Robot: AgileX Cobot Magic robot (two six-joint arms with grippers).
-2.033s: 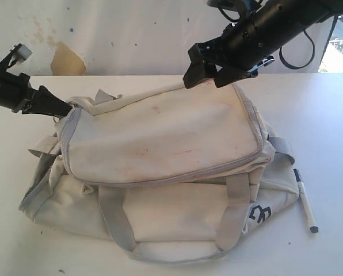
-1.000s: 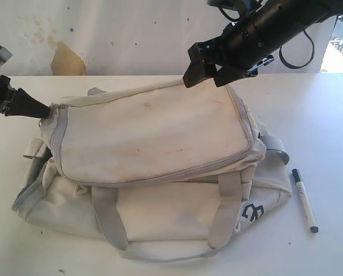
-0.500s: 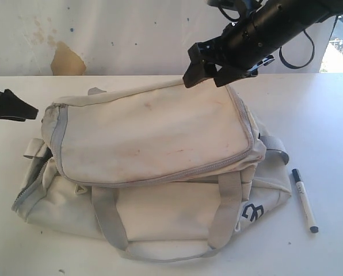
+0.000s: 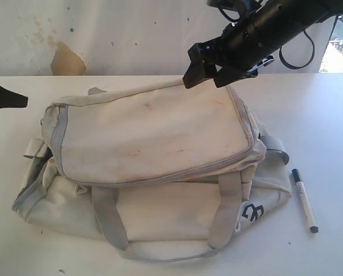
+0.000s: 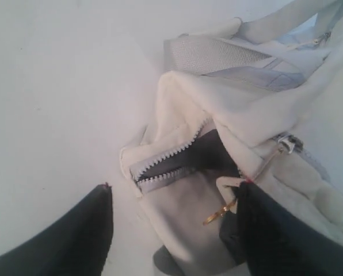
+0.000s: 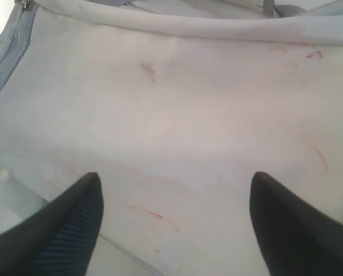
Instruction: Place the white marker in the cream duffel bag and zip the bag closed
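The cream duffel bag lies in the middle of the table, its stained top flap resting loosely over the body. The zipper gapes at the bag's left end. The white marker lies on the table just right of the bag. At the exterior view's left edge my left gripper stands open and empty, clear of the bag. In the left wrist view the left gripper faces the bag's open zipper end and a gold zipper pull. Over the bag's far edge my right gripper hangs open. In the right wrist view the right gripper looks down on the flap.
The white table carries only the bag and marker. A stained white wall with a tan patch stands behind. Grey webbing handles hang over the bag's near side.
My left gripper has drawn back to the left edge. The bag has shifted slightly left; the marker and the right arm stay put.
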